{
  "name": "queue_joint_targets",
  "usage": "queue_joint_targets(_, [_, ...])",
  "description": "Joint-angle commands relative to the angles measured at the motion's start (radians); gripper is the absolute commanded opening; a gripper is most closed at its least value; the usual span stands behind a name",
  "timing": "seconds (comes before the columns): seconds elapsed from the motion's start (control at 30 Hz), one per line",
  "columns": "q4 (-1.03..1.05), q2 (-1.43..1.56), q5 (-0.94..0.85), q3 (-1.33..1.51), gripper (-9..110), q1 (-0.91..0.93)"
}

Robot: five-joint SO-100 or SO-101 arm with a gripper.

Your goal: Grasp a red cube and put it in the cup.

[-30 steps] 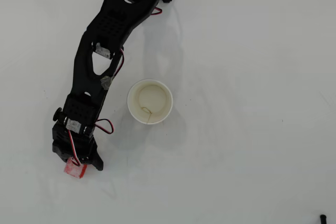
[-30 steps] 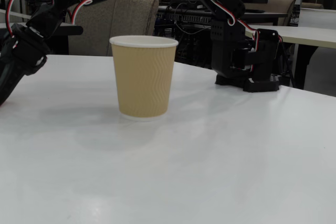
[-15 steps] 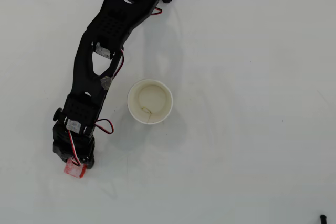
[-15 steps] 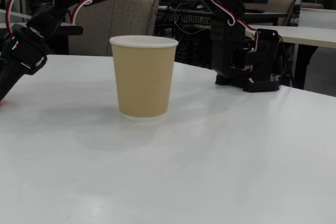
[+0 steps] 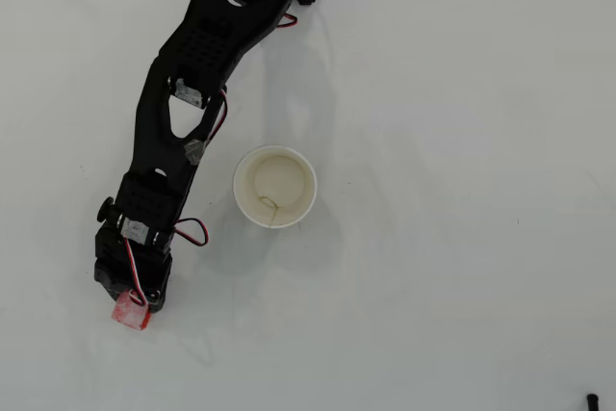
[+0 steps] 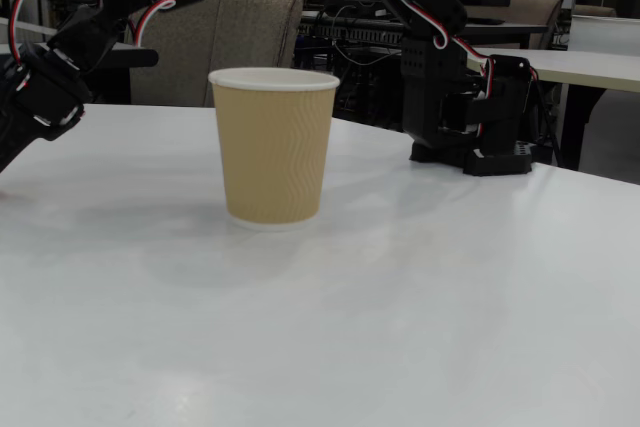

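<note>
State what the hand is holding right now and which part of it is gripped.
The hand appears shut on the red cube, gripping its near side; the far half sticks out past the fingertips. The exact contact faces are hidden under the hand.

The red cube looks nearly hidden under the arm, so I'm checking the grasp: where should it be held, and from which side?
By two opposite side faces, coming at a slant from the arm's side. The red cube sits flat on the table, two of its sides held between the fingers, and the end effector is already over it.
</note>
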Motion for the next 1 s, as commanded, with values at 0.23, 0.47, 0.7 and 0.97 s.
queue_joint_targets(0.23, [0.028,0.221,0.054,0.034,10,0.02])
queue_joint_targets(0.47, [0.048,0.41,0.081,0.198,10,0.008])
queue_joint_targets(0.7, [0.051,0.64,0.103,0.42,10,-0.011])
queue_joint_targets(0.97, [0.051,0.828,0.124,0.594,7,-0.023])
